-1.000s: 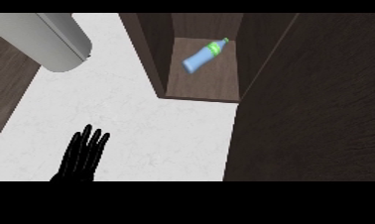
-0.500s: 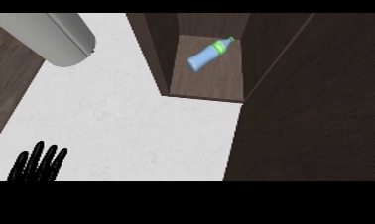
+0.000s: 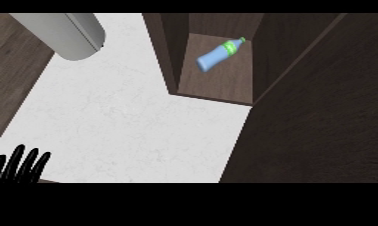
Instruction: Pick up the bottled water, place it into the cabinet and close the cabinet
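In the head view we see one cabinet (image 3: 221,95), made of dark brown wood, standing on the white counter (image 3: 133,120). It is open toward us, and we look down onto its shelf. On this shelf lies one bottled water (image 3: 219,55). The bottle is light blue with a green label and a green cap. It lies on its side, tilted, with the cap pointing to the upper right and the base to the lower left. It touches the shelf only; we cannot tell if it touches the inner walls. Nothing else is inside the cabinet.

At the right side of the view one large dark panel (image 3: 317,120) runs from the top right corner down to the lower edge. It looks like the cabinet's door, standing open, but we cannot say this for sure.

At the upper left we see one grey object (image 3: 66,35), round at its end.

At the lower left corner we see one black hand (image 3: 22,165), the left one. Only the fingers show, pointing up, straight and a little spread apart. They hold nothing and rest well apart from the cabinet and the bottle. The right hand we do not see in this view.
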`<action>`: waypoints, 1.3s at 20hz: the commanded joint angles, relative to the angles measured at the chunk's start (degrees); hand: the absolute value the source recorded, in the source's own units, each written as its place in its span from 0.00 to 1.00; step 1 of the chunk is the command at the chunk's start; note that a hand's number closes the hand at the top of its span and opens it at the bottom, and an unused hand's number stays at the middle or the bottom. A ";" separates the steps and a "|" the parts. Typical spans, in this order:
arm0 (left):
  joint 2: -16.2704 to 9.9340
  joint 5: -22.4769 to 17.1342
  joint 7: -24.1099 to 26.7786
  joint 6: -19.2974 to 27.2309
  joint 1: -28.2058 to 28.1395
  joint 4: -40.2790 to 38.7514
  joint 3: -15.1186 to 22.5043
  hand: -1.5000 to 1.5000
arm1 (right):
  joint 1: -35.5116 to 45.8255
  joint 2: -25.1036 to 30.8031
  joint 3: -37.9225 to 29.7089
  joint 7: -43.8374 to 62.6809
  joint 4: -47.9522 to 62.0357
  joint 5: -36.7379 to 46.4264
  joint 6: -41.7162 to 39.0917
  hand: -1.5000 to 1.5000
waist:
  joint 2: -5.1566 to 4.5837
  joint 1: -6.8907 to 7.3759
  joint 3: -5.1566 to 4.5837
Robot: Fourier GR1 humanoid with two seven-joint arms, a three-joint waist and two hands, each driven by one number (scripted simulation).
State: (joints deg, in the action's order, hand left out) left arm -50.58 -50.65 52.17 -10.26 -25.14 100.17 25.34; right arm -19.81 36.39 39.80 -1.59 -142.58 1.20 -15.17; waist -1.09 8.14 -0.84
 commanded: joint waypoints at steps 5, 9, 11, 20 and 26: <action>-2.54 -0.44 1.29 -3.18 -1.48 -0.53 -2.04 0.00 | 7.72 -7.17 5.06 9.61 3.26 -2.78 0.33 1.00 | -0.53 1.99 -0.13; -3.21 -0.87 0.30 -3.31 -0.42 -0.22 -2.77 0.00 | 8.43 -8.68 3.59 9.81 4.38 -4.28 0.18 1.00 | -1.13 1.86 -0.16; -3.12 -0.47 1.00 -4.20 -0.58 -0.24 -2.72 0.00 | 8.12 -10.37 2.19 9.85 5.16 -5.55 1.34 1.00 | -1.18 1.96 -0.17; -4.75 -2.01 0.62 -5.48 0.29 -0.47 -5.56 0.00 | 14.03 -18.92 -1.36 15.38 13.54 -15.49 3.93 1.00 | -1.83 3.35 0.04; -5.14 -3.17 -0.38 -6.29 0.23 -1.65 -6.40 0.00 | 25.27 -26.86 -5.37 20.64 25.03 -25.79 4.56 1.00 | -1.62 2.62 0.33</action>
State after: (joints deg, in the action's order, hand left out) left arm -55.37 -53.31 51.21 -14.57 -24.97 99.53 19.55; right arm -0.93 16.76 35.88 14.72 -126.70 -20.62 -15.49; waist -2.56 11.14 -0.75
